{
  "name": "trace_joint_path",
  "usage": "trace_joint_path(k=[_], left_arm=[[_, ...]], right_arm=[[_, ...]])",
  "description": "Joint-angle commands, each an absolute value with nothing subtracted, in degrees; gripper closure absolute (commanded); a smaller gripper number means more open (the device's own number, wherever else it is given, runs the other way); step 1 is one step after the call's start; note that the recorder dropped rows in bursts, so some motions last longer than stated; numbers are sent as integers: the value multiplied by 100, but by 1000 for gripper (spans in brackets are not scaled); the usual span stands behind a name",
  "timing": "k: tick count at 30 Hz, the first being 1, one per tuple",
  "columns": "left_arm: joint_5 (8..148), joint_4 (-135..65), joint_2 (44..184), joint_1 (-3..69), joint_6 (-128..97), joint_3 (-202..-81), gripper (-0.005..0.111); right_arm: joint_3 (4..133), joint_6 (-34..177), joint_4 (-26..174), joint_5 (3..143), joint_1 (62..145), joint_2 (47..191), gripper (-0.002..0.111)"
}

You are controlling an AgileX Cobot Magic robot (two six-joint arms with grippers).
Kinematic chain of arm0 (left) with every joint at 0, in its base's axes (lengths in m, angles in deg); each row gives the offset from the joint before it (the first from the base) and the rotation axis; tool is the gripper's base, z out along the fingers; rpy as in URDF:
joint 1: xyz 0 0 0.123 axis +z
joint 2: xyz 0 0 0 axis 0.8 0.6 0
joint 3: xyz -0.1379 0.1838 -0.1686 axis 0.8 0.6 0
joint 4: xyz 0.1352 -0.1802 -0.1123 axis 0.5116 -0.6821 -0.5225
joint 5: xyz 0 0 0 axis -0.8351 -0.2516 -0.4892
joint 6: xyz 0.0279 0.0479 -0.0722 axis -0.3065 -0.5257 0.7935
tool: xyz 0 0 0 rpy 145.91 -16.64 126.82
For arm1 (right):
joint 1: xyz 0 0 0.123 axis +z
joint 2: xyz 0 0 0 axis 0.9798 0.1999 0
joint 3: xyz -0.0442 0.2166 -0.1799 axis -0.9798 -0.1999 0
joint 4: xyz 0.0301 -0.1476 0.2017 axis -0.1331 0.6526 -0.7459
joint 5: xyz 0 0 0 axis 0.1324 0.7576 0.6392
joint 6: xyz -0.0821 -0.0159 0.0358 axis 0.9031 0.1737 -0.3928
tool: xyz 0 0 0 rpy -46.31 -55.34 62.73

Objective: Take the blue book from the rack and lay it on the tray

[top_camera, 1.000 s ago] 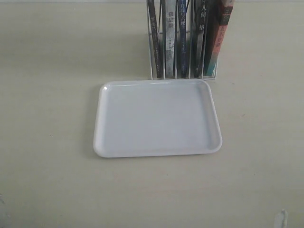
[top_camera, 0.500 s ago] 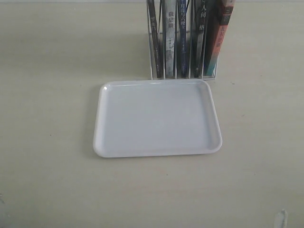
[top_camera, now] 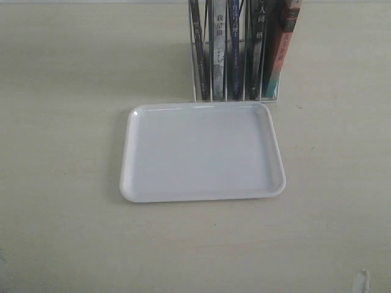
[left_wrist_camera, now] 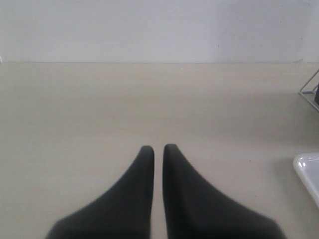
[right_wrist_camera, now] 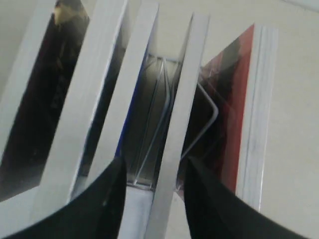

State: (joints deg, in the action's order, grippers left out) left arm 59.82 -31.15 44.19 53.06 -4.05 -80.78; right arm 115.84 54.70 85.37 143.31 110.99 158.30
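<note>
Blue book (top_camera: 234, 52) upright in rack (top_camera: 194, 73), middle slot; tray (top_camera: 125, 177) just near of it. My right tool (right_wrist_camera: 154, 162) spread above books (right_wrist_camera: 79, 99); left tool (left_wrist_camera: 158, 148) closed over tabletop (left_wrist_camera: 99, 99).

Blue book (top_camera: 234, 61) upright in rack (top_camera: 195, 79) (middle slot), beside white tray (top_camera: 124, 171).

The left gripper (left_wrist_camera: 158, 148) is pointing out over the pale counter (left_wrist_camera: 99, 109), its two dark fingers lying nearly together with only a thin slit showing between them. A corner of the white tray (left_wrist_camera: 310, 172) is peeking in, with a bit of the wire rack (left_wrist_camera: 310, 88) beyond it.
</note>
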Motion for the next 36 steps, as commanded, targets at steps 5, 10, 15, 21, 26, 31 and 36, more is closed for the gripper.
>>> trace_joint_path(k=[5, 10, 15, 21, 26, 31, 36], left_arm=[[6017, -3103, 4406, 5256, -416, -8056, 101], [6017, -3103, 4406, 5256, -416, -8056, 101], [6017, -3103, 4406, 5256, -416, -8056, 101], [6017, -3103, 4406, 5256, -416, -8056, 101], [6017, -3103, 4406, 5256, -416, -8056, 101], [6017, -3103, 4406, 5256, -416, -8056, 101], [6017, -3103, 4406, 5256, -416, -8056, 101]], right_arm=[[11233, 5240, 8913, 14334, 11098, 15842, 71], [11233, 5084, 8825, 14334, 11098, 15851, 71], [11233, 4951, 8741, 14334, 11098, 15851, 71], [11233, 4867, 8734, 14334, 11098, 16042, 71], [11233, 4826, 8694, 14334, 11098, 16129, 71], [11233, 4826, 8552, 14334, 11098, 16162, 97], [11233, 4952, 8602, 14334, 11098, 16162, 108]])
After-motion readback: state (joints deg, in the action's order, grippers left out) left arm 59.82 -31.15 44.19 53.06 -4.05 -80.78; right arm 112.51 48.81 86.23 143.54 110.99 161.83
